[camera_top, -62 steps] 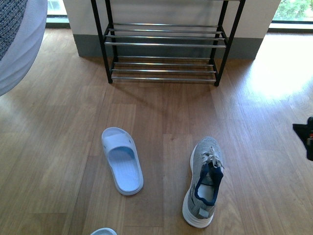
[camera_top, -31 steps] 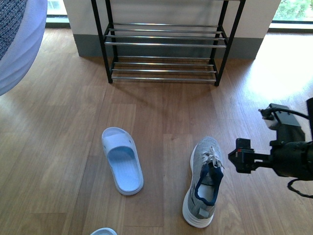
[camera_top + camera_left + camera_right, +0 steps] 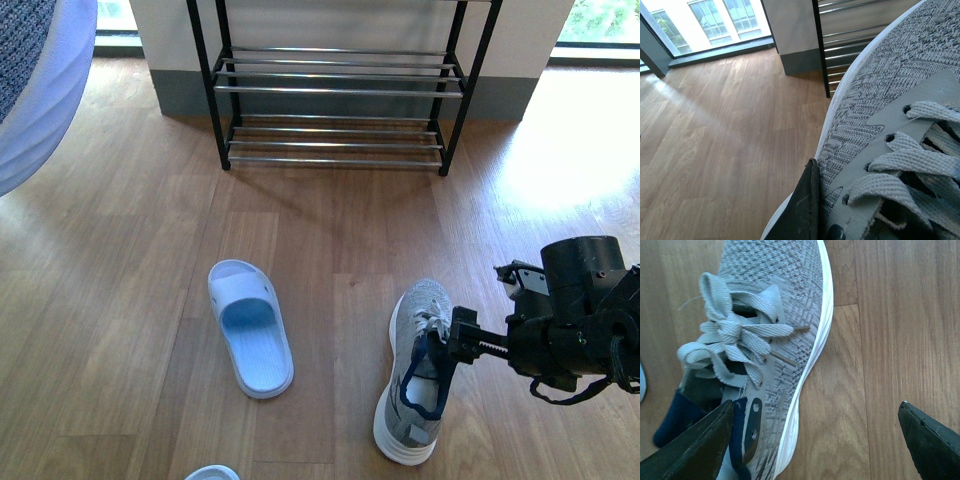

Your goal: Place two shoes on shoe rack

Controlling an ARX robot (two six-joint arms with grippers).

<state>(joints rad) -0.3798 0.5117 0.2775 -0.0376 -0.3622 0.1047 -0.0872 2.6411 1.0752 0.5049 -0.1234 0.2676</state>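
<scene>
One grey knit sneaker [image 3: 416, 372] with a white sole lies on the wooden floor, toe toward the shoe rack [image 3: 340, 90] at the far wall. My right gripper [image 3: 462, 342] hangs open at its right side. In the right wrist view this sneaker [image 3: 772, 315] fills the left half, and the gripper [image 3: 812, 447] straddles its sole edge: one finger over the navy collar, the other over bare floor. The other sneaker [image 3: 35, 90] looms blurred at the top left, lifted. It fills the right half of the left wrist view [image 3: 890, 115], pinched by my left gripper, of which one dark finger [image 3: 802, 212] shows.
A white slide sandal [image 3: 250, 328] lies on the floor left of the sneaker. The tip of another white thing [image 3: 212, 473] pokes in at the bottom edge. A wall with a grey skirting [image 3: 180, 98] stands behind the rack, with windows on both sides.
My right arm has come in from the right edge and moved left to the floor sneaker's side. The lifted sneaker at the top left has barely moved.
</scene>
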